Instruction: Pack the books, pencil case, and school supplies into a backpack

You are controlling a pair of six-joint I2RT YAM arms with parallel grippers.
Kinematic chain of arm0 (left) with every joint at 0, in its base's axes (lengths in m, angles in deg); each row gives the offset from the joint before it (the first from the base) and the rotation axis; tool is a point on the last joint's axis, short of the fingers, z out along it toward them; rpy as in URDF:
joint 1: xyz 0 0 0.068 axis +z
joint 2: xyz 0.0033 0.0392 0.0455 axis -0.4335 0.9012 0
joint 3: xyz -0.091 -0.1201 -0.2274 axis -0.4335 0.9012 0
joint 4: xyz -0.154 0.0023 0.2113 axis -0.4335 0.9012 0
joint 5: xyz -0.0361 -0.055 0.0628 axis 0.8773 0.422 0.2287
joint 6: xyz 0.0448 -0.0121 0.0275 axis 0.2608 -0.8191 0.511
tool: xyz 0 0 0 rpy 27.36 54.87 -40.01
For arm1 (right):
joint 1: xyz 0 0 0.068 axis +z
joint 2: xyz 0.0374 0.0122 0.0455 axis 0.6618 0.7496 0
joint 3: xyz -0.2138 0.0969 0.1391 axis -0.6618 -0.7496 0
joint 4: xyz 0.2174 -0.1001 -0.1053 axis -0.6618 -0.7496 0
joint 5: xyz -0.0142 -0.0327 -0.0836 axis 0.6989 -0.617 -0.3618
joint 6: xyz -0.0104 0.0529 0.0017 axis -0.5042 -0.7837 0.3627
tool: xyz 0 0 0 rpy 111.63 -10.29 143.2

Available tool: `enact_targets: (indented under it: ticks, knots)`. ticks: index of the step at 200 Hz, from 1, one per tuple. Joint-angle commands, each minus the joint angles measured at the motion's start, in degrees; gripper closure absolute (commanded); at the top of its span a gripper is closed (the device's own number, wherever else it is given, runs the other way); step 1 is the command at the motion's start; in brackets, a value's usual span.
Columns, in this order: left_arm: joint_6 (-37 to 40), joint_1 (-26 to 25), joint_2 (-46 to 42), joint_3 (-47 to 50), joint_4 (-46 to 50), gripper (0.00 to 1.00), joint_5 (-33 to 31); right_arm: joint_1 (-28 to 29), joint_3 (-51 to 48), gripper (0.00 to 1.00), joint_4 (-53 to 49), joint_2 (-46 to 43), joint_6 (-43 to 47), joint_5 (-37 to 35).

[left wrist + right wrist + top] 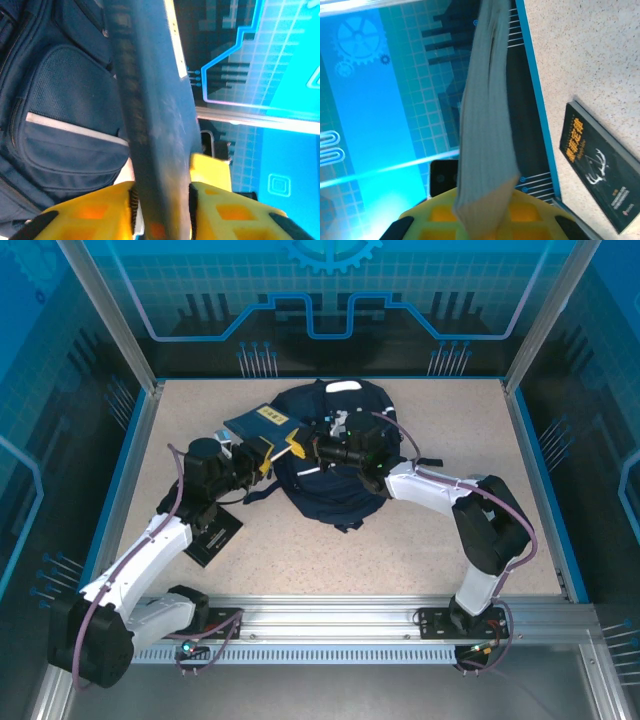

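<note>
Holding the blue book (256, 425) aloft at the backpack (350, 405)'s left edge, my right gripper (480, 212) clamps its pages. My left gripper (161, 200) straddles the opposite edge; I cannot tell whether it grips. A second book (600, 172) lies on the table (400, 540).

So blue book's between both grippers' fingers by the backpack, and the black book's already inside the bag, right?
No. The black book isn't in the backpack; it lies flat on the table beside the left arm, as the top view shows. The rest holds: the blue book sits between the fingers of the left gripper and the right gripper.
</note>
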Motion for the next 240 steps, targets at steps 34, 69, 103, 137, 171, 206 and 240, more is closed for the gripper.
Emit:
enact_targets:
  ticks: [34,69,103,137,171,206,240]
  knots:
    - [15.31,-0.55,-1.52,-3.81,16.77,0.20,2.43,-4.99,3.70,0.98,-23.82,-9.05,20.66,0.94]
    - [28.32,-2.05,2.22,-8.56,25.81,0.12,4.13,-10.21,3.67,0.99,-45.94,-18.09,37.77,-4.58]
    - [39.32,-8.26,8.26,-14.69,29.89,0.09,0.71,-16.03,2.76,0.98,-59.15,-25.76,47.59,-8.06]
    - [49.95,-15.28,17.68,-22.49,31.14,0.07,-3.95,-21.27,1.63,0.97,-68.34,-32.67,52.05,-11.57]
    - [60.79,-19.62,30.49,-32.73,34.42,0.07,-8.38,-26.65,0.44,0.96,-74.61,-37.29,52.43,-13.30]
    - [73.22,-22.31,42.01,-44.25,42.98,0.14,-9.87,-32.14,-2.55,0.95,-77.52,-40.53,51.29,-10.29]
    - [80.26,-24.28,51.11,-54.02,52.46,0.22,-15.67,-34.75,-5.73,0.95,-77.98,-44.61,49.23,-8.17]
